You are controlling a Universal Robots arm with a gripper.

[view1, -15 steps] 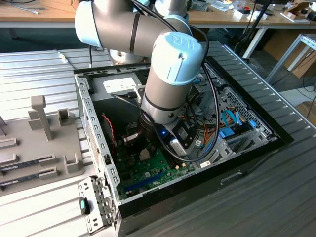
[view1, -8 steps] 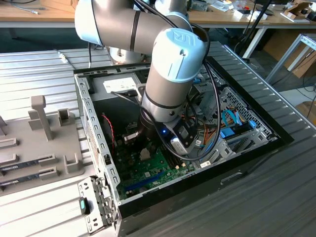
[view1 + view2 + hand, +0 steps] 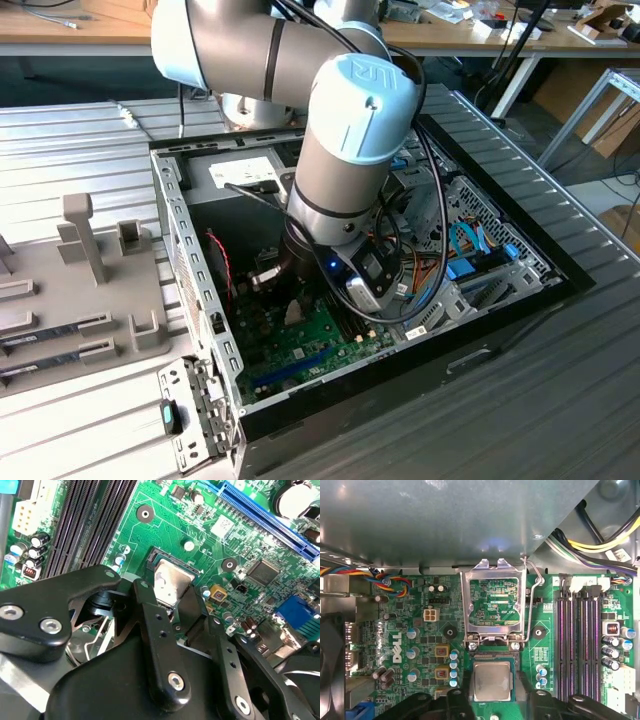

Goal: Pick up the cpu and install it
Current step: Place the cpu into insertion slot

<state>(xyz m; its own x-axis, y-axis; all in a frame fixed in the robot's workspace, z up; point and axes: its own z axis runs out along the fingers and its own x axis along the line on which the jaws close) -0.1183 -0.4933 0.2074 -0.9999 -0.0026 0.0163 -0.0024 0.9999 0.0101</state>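
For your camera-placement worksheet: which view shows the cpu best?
The first wrist view: the cpu faces the camera squarely, its whole silvery top in sight. In the second wrist view it appears slanted and partly covered by the gripper. In the exterior view it is only a small pale patch just below the gripper.

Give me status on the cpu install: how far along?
Done: the cpu is picked up and sits over the socket inside the case. In hand: the fingers are part open at its sides; whether it is fully seated I can't tell. Left: the load plate stands open and its lever is unlatched.
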